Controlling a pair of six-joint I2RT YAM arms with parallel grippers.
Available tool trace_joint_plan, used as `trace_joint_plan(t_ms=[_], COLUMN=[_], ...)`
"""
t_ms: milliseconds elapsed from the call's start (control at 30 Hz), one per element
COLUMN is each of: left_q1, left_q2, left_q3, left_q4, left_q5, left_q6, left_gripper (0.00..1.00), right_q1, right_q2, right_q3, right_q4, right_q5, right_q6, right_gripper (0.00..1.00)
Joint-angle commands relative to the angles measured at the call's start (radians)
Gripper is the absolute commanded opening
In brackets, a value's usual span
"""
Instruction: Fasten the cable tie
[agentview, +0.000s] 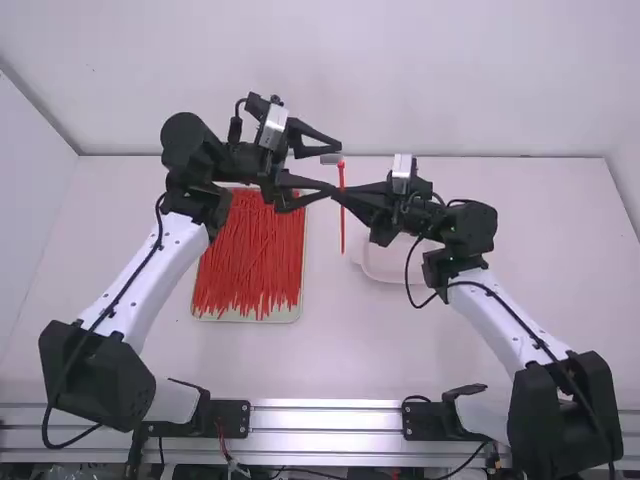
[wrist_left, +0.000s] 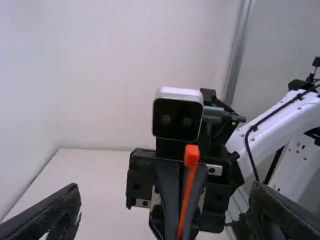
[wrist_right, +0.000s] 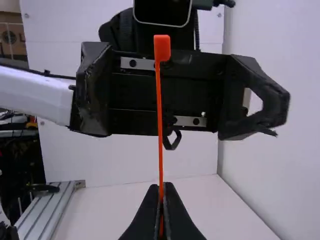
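**While my right gripper (wrist_right: 161, 192) pinched the cable tie (wrist_right: 160, 125) upright**

As I held both arms over the white table (agentview: 570, 250), the tray (agentview: 250, 320) of spare ties (agentview: 250, 255) lay flat on it, and I place everything else from that tray; the red spares lay packed side by side, running from the tray's near edge to its far one. My right gripper was off the tray's right side, raised above the table, with both fingers pressed together on the upper part of the cable tie; the strap ran straight up out of the pinch, and its square head (wrist_right: 161, 46) stood at the top, showing in the high view just past the tray's far right corner; the tail hung below the fingers, clear of the tray. My left gripper (agentview: 336, 168) was above the tray's far right corner, its fingers (wrist_left: 47, 220) spread wide apart and holding nothing; the tie's head stood in the gap between them, in front of the gripper's black body, and I could not tell whether it touched either finger. Seen from my left wrist, the camera (wrist_left: 177, 120) on my right wrist sat just behind the head. To the right of the tray, past the tie, a pale see-through shape (agentview: 365, 265) lay on the table under my right arm; I could not make out what it was.
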Motion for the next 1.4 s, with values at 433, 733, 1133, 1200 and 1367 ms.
trace_joint_plan(t_ms=[433,733,1133,1200,1367], left_q1=[-0.022,-0.022,-0.026,-0.029,-0.035], left_q2=[0.001,0.001,0.001,0.001,0.001], left_q3=[0.026,0.026,0.026,0.026,0.026], left_q4=[0.024,0.024,0.026,0.026,0.026], left_q5=[-0.005,-0.007,-0.008,-0.008,-0.031], left_q6=[-0.029,-0.038,-0.036,-0.037,-0.037], left_gripper=[0.38,0.24,0.09,0.09,0.02], right_q1=[0.008,0.008,0.008,0.008,0.008], right_q2=[0.002,0.002,0.002,0.002,0.002], right_q3=[0.033,0.033,0.033,0.033,0.033], right_q4=[0.011,0.011,0.020,0.024,0.026], right_q5=[0.033,0.034,0.033,0.032,0.033], right_q6=[0.010,0.009,0.010,0.010,0.010], right_gripper=[0.00,0.00,0.00,0.00,0.00])
